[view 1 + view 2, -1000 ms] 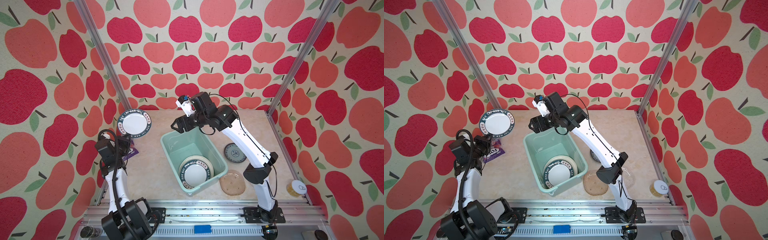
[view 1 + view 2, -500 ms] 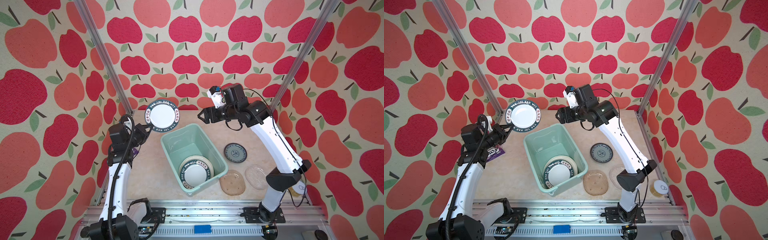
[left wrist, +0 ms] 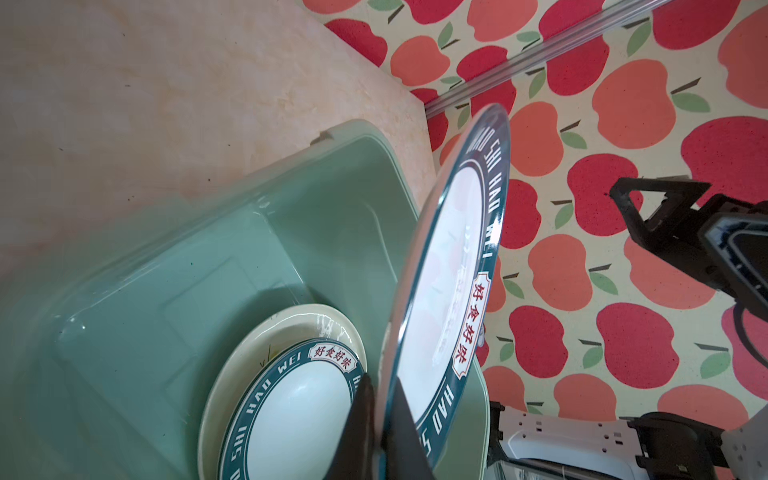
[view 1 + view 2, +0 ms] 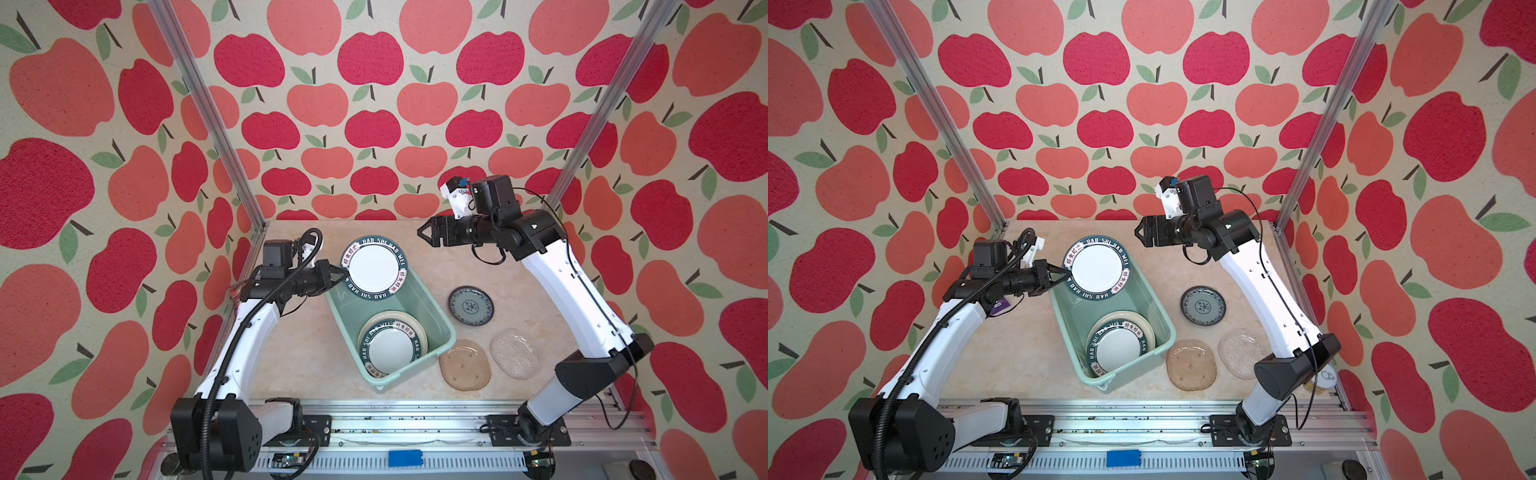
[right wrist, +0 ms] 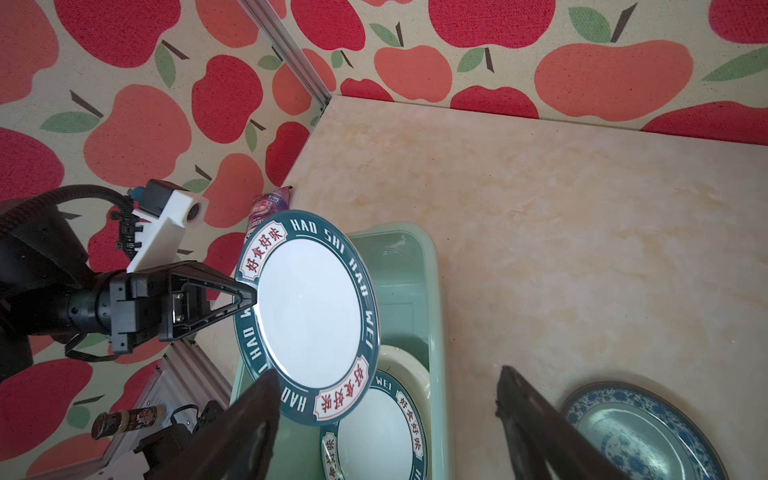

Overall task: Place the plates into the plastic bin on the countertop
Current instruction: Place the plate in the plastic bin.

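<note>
Purple candy bag [image 4: 1000,307]: left edge of the countertop [image 4: 291,353], mostly hidden behind the left arm.
Left gripper [image 4: 338,276]: jaws clamped on the edge of the held lettered-rim plate [image 4: 374,270], which is tilted in the air above the far end of the bin.
Mint-green plastic bin [image 4: 351,316]: mid-countertop. At its near end a second lettered-rim plate [image 4: 390,345] lies on a pale plate [image 4: 419,328].
Right gripper [image 4: 424,237]: jaws apart, empty, raised over the far countertop.
Teal floral plate [image 4: 471,305], tan squarish plate [image 4: 464,365], clear glass plate [image 4: 514,353]: flat on the countertop right of the bin, the tan one just beside its near corner.
</note>
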### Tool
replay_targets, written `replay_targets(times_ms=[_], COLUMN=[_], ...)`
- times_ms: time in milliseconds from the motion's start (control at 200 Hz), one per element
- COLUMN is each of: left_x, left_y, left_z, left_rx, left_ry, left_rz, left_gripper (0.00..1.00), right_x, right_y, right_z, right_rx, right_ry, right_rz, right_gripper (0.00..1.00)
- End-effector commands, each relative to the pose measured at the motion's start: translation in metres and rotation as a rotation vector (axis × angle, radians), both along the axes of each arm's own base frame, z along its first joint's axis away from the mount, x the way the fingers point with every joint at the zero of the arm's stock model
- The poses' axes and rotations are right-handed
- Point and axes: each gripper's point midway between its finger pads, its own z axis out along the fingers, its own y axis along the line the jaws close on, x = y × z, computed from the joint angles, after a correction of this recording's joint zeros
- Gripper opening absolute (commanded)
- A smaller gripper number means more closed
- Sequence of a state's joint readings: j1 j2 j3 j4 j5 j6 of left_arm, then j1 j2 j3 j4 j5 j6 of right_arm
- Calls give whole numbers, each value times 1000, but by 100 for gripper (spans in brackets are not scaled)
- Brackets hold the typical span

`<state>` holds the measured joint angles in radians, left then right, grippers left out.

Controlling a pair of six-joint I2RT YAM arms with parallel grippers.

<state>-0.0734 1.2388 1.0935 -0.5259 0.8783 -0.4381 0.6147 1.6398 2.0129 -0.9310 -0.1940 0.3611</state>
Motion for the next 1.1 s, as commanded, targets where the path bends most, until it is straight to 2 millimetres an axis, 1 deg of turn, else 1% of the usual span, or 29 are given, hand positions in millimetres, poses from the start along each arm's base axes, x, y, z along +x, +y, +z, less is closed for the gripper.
replay_targets(times_ms=[0,135,320,420,560,725,790,880,1005,1095], left_x=[-13,-9,-5,-9,-22,-38,-41,-41,-35,-35], left_y=[-13,-26,-28,-28,-30,-40,-45,-51,-58,-61], left_z=[0,-7,-23,-26,-31,-43,-50,-56,-67,-79], left_rx=[86,137,218,248,267,300,322,350,404,451], left_ry=[-32,-36,-29,-44,-30,17,34,39,17,34], left_rz=[-120,-165,-234,-286,-387,-525,-569,-602,-655,-708], left_gripper=[0,0,0,0,0,0,0,0,0,0], right_x=[-6,-6,-5,-3,-1,1,1,0,-1,-1], right_y=[1,0,-3,-3,-1,3,4,5,3,2], right_z=[6,1,-3,-3,-7,-8,-10,-14,-19,-22], right_rx=[39,45,50,54,69,81,81,77,69,66], right_ry=[-5,3,9,6,14,21,26,37,44,49], right_rz=[14,10,4,1,2,8,12,17,17,15], right_gripper=[83,83,83,83,83,83,83,83,83,83])
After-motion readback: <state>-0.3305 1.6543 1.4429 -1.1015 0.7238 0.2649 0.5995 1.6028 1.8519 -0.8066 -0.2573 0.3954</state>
